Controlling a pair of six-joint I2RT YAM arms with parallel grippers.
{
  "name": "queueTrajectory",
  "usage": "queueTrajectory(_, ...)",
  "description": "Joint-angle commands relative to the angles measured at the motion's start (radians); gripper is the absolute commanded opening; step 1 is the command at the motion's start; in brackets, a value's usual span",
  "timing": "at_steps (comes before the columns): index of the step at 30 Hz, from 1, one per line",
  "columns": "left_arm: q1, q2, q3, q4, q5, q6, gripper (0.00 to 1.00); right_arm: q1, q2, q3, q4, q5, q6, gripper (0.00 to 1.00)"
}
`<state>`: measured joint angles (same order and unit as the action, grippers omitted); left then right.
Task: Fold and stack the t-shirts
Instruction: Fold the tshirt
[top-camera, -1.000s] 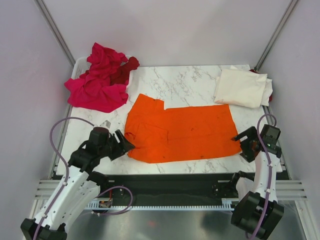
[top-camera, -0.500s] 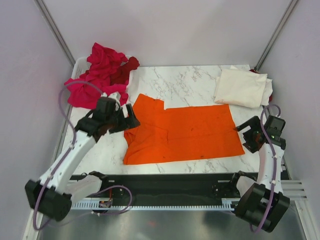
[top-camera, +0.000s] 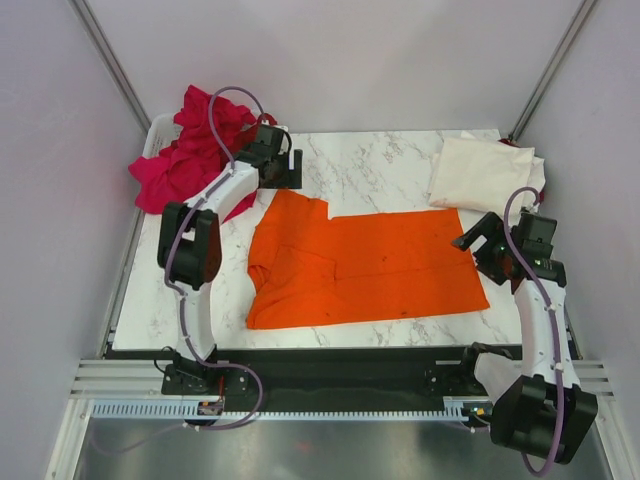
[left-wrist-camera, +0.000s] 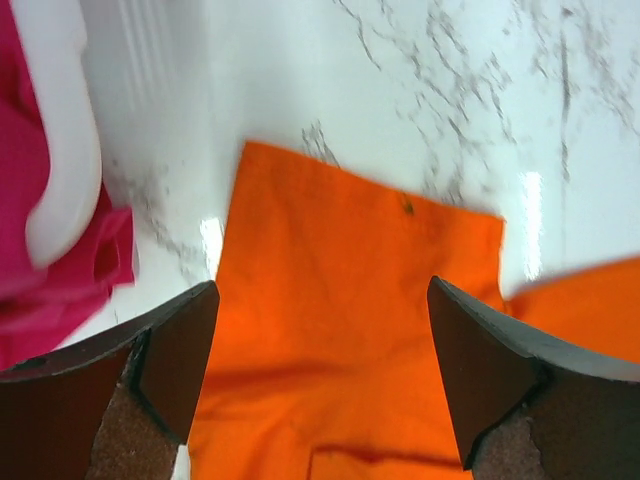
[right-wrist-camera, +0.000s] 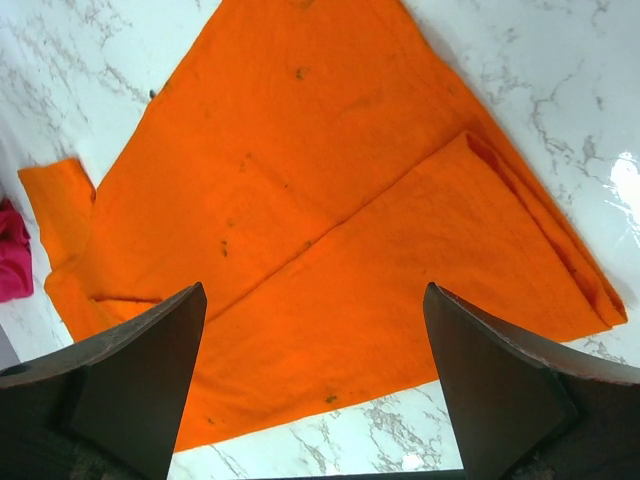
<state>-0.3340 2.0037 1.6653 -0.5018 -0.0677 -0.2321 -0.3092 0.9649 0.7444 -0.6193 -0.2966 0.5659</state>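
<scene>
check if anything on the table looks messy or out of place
The pink shirts lie in a crumpled heap at the far left corner, spilling over the rim of a white basket. The orange shirt is folded unevenly, one sleeve jutting out at its far left.

One orange t-shirt (top-camera: 370, 265) lies at the centre of the frame on a single marble table (top-camera: 380, 165). One cream-white t-shirt (top-camera: 480, 175) sits at upper right. At upper left, one magenta-pink heap (top-camera: 185, 175) spills over one white bin (top-camera: 152, 130); its shirts cannot be counted apart. Two robot arms are in view: the left arm (top-camera: 225, 188) and the right arm (top-camera: 545, 310).
</scene>
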Motion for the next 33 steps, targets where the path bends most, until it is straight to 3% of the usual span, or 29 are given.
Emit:
queueTrajectory(1, 0.021, 0.117, 0.141, 0.014, 0.019, 0.079, 0.9, 0.03, -0.046, 0.016, 0.02, -0.015, -0.038, 0.98)
queueTrajectory(5, 0.027, 0.232, 0.296, -0.035, 0.022, 0.074, 0.89, 0.039, -0.081, 0.004, 0.007, -0.012, -0.046, 0.98)
queueTrajectory(9, 0.027, 0.311, 0.355, -0.055, 0.022, 0.079, 0.86, 0.048, -0.084, -0.002, 0.009, -0.012, -0.049, 0.98)
queueTrajectory(24, 0.027, 0.352, 0.254, -0.075, -0.055, 0.065, 0.8, 0.056, -0.068, -0.011, 0.015, 0.008, -0.052, 0.98)
queueTrajectory(27, 0.03, 0.365, 0.251, -0.076, -0.029, 0.057, 0.73, 0.056, -0.071, -0.011, 0.015, 0.013, -0.052, 0.98)
queueTrajectory(30, 0.03, 0.372, 0.254, -0.078, -0.017, 0.053, 0.58, 0.056, -0.074, -0.013, 0.009, 0.017, -0.055, 0.98)
queueTrajectory(33, 0.03, 0.382, 0.263, -0.078, 0.0, 0.062, 0.27, 0.058, -0.075, -0.013, 0.009, 0.025, -0.057, 0.98)
